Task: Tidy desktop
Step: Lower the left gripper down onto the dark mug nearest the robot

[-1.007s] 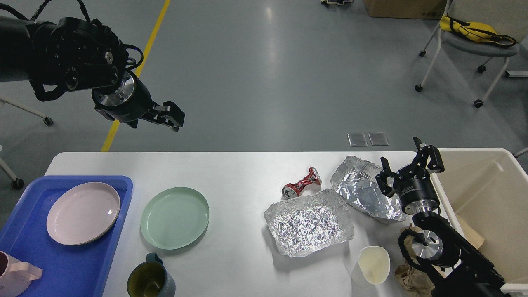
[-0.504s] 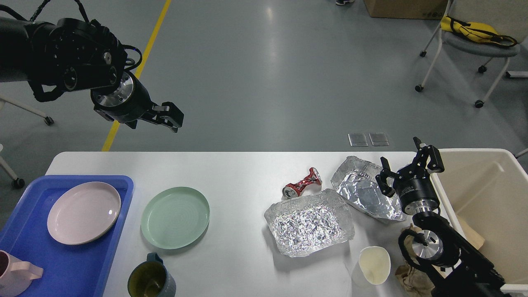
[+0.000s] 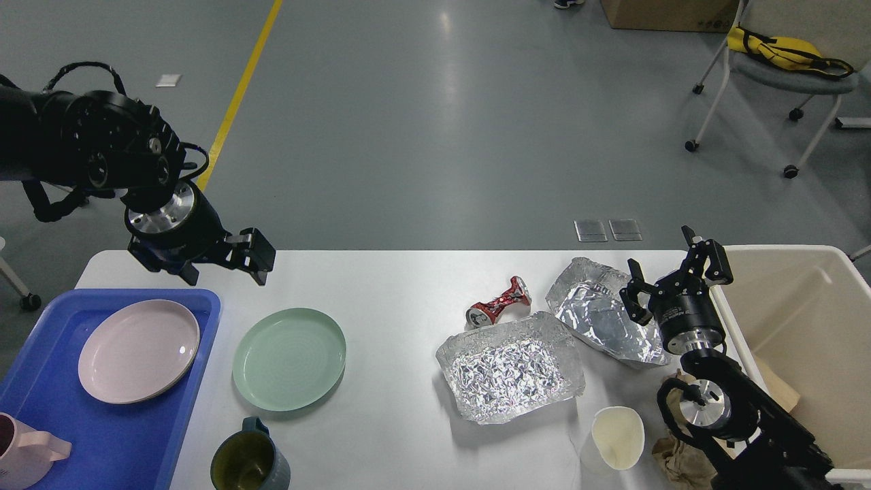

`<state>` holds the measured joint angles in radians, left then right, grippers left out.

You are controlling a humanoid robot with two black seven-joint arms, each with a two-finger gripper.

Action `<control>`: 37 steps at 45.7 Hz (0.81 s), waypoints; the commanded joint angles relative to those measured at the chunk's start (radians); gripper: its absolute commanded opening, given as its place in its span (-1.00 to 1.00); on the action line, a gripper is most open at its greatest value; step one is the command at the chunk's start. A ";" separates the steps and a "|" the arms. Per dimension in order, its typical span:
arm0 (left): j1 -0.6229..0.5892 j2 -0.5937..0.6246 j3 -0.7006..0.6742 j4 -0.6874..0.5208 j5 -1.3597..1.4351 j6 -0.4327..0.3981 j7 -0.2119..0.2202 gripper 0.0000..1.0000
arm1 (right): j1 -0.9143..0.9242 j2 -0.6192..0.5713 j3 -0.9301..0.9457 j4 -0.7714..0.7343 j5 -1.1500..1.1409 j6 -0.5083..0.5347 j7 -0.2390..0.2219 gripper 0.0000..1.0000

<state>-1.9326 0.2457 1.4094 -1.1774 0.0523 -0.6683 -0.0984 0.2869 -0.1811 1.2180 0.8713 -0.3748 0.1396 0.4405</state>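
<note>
The white desktop (image 3: 401, 286) holds a green plate (image 3: 289, 358), a crushed red can (image 3: 498, 302), two foil trays (image 3: 510, 367) (image 3: 599, 314), a paper cup (image 3: 616, 437) and a dark mug (image 3: 246, 463). A pink plate (image 3: 138, 350) lies in the blue tray (image 3: 116, 435). My left gripper (image 3: 253, 255) hangs above the desktop's far left edge, behind the green plate; its fingers are wide open and hold nothing. My right gripper (image 3: 674, 272) is open and empty above the far foil tray, next to the cream bin (image 3: 803, 340).
A pink mug (image 3: 24, 452) stands at the blue tray's near left corner. Crumpled brown paper (image 3: 680, 456) lies by my right arm. A wheeled chair (image 3: 769, 82) with a yellow bag and a cardboard box (image 3: 667, 13) stand on the floor beyond.
My left gripper has come down and to the left, from high over the floor to well above the desktop's far left edge. The right arm has not moved.
</note>
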 commanded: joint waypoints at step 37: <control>0.193 0.060 -0.024 -0.090 0.014 -0.025 0.081 0.86 | 0.000 0.000 0.000 0.000 -0.001 0.000 0.000 1.00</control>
<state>-1.7441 0.3011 1.3924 -1.2442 0.0642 -0.7060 -0.0743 0.2869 -0.1810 1.2180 0.8714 -0.3751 0.1396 0.4405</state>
